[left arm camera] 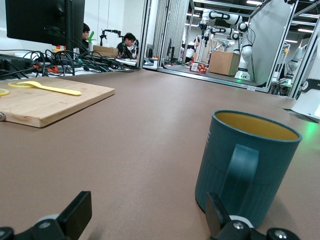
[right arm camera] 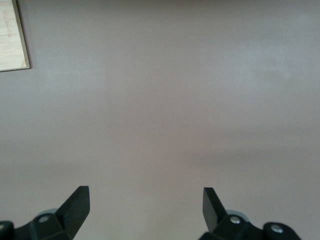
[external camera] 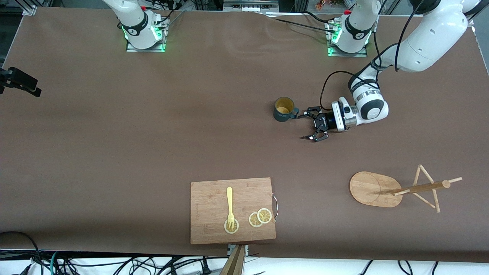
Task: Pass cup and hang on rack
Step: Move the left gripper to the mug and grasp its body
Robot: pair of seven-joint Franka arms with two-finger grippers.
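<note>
Now low over the bench toward the left arm's end, left gripper [external camera: 310, 125] spread wide, one finger [left arm camera: 223, 220] at the upright cup's [external camera: 284, 109] handle for a side-on grasp, rack [external camera: 397, 188] standing near the front edge, right gripper [right arm camera: 145, 207] also spread, waiting.

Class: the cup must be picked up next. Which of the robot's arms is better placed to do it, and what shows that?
Left. Its end effector is low and open beside the cup, one finger close by the handle. The right end effector, also open, sees only bare table and a board corner.
</note>
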